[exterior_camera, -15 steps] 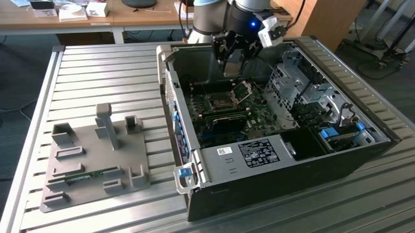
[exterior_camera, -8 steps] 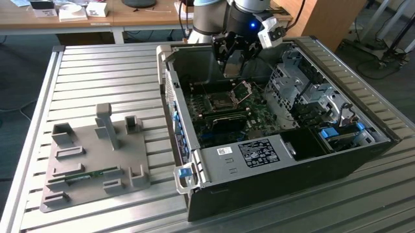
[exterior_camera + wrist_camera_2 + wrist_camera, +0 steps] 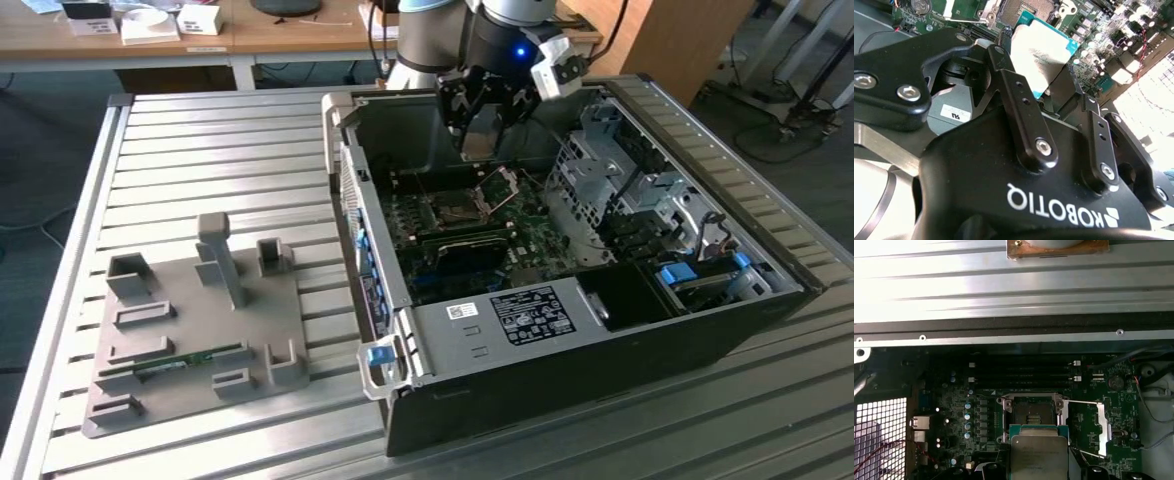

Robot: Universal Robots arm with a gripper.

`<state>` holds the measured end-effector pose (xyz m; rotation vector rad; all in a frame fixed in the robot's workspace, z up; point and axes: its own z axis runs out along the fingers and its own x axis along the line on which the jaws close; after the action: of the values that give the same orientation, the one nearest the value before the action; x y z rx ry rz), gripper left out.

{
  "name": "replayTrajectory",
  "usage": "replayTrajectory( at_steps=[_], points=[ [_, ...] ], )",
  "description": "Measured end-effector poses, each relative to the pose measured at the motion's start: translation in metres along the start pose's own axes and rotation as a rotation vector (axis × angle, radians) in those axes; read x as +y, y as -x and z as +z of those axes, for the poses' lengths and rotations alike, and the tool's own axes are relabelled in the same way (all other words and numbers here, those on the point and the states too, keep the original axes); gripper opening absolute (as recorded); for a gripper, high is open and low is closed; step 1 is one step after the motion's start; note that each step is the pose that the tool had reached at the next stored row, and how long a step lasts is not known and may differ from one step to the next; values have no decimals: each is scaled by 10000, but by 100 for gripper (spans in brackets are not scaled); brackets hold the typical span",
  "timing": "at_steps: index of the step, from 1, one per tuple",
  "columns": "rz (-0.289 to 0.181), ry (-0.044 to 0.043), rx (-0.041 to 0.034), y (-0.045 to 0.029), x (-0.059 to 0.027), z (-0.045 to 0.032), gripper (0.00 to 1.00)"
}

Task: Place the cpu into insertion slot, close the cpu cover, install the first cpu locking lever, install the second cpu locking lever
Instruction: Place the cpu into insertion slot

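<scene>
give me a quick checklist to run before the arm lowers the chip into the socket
1. Grip on the chip: ok. The gripper is shut on the chip, pinching two opposite edges.
2. Socket free: ok. The socket lies open with nothing in it.
3. Cover out of the way: ok. The cover stands swung up beside the socket.
4. Chip lined up over the socket: cannot tell. In the first wrist view the chip overlaps the socket's edge, but its height and offset cannot be judged.
5. Chip turned the right way: cannot tell. No corner mark can be made out.
</scene>
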<state>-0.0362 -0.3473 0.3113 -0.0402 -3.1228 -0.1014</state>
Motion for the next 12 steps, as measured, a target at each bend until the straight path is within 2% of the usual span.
replayTrajectory(
  at_steps=[5, 12],
  points=[
    [0, -1, 1, 0, -3, 40, 54],
    [1, -1, 0, 1, -3, 45, 54]
  ],
)
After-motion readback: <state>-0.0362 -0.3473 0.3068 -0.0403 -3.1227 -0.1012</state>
